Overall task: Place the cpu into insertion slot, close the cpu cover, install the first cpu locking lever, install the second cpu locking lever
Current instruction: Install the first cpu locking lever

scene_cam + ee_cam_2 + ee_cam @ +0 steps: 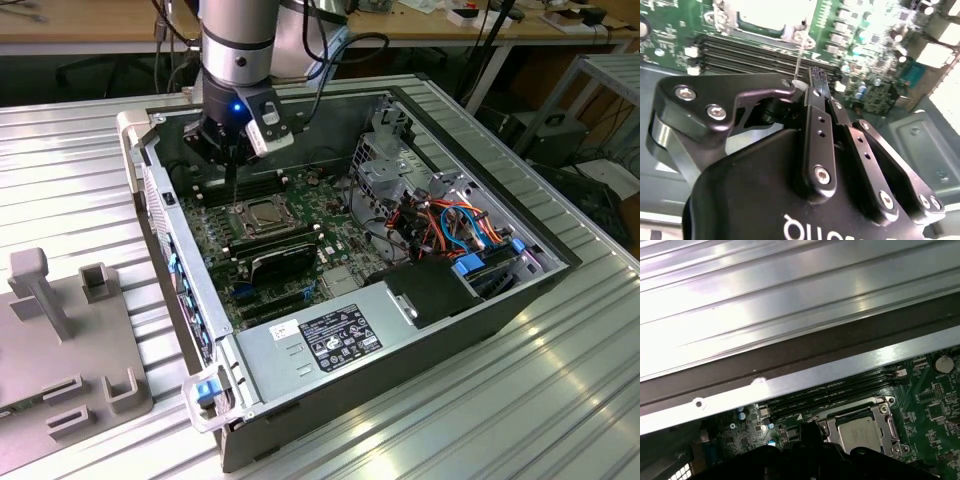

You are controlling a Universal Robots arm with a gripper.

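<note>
The cpu [258,212] [858,434] lies flat in the insertion slot [826,428] on the green motherboard, silver top up. The cpu cover [886,421] sits down around it as a silvery frame. A thin wire locking lever [232,190] [798,55] stands upright from a corner of the socket. My gripper [233,165] [819,75] hangs just above the socket, toward the exterior view's left of it, with its black fingers [816,107] pressed together. The lever's upper end reaches up beside the fingertips; I cannot tell whether it touches them.
Long black memory slots [830,397] [750,50] run beside the socket. The case wall [790,380] rises close behind. A black heatsink [282,258], drive cage with cables [450,220] and power supply [330,335] crowd the case. A grey fixture [60,330] stands outside it.
</note>
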